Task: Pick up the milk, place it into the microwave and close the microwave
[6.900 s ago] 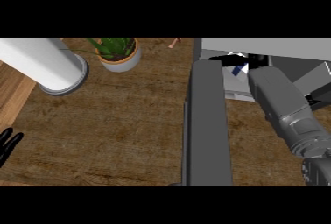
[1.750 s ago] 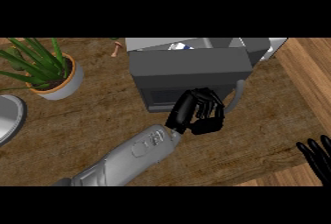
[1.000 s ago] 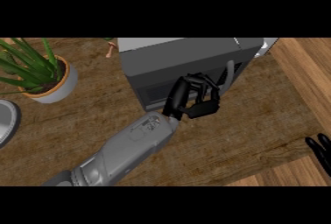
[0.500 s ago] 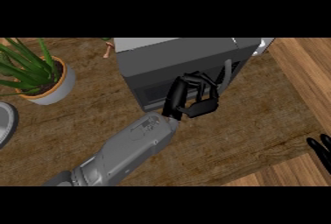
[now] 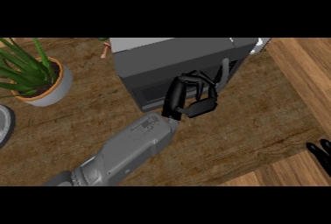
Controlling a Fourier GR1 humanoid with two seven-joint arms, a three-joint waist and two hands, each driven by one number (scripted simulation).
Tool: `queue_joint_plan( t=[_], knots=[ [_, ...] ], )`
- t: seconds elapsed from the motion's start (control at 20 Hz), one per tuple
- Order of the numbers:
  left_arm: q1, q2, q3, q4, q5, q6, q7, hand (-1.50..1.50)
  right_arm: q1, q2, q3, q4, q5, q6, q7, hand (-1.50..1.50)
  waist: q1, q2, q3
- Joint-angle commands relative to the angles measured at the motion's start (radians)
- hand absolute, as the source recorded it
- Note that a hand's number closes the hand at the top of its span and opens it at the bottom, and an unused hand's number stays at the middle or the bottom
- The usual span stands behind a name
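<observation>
Microwave door now flush shut at counter's far edge, left hand curled, grasping nothing, against it; right hand resting open; task looks done.

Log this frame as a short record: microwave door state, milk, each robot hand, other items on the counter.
microwave: door appears shut, handle at its right side
milk: not visible
left robot hand: fingers curled, against the door front beside the handle, holding nothing visible
right robot hand: only fingertips show, at the view's right edge
other: potted plant at left on the wooden counter
</observation>
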Motion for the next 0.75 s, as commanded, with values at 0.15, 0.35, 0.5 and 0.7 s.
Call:
queue_joint_plan(
  t=[0.15,0.35,0.5,0.7],
  knots=[
    [-0.056,0.001,0.048,0.11,0.044,0.002,-0.015,1.5,-0.006,-0.015,0.008,-0.019,-0.023,0.007,0.015,-1.5,-0.005,0.02,-0.001],
    [-0.052,0.001,0.043,0.113,0.056,0.007,-0.043,1.5,-0.005,-0.026,0.003,-0.026,-0.032,0.011,0.022,-1.5,-0.016,0.025,-0.001],
    [-0.056,0.001,0.038,0.114,0.066,0.017,-0.055,1.5,-0.012,-0.029,0.004,-0.037,-0.045,0.006,0.026,-1.5,-0.019,0.025,-0.001],
    [-0.054,0.001,0.037,0.123,0.079,0.013,-0.076,1.5,-0.003,-0.041,0.004,-0.047,-0.052,0.014,0.035,-1.5,-0.02,0.023,-0.001]
  ],
)
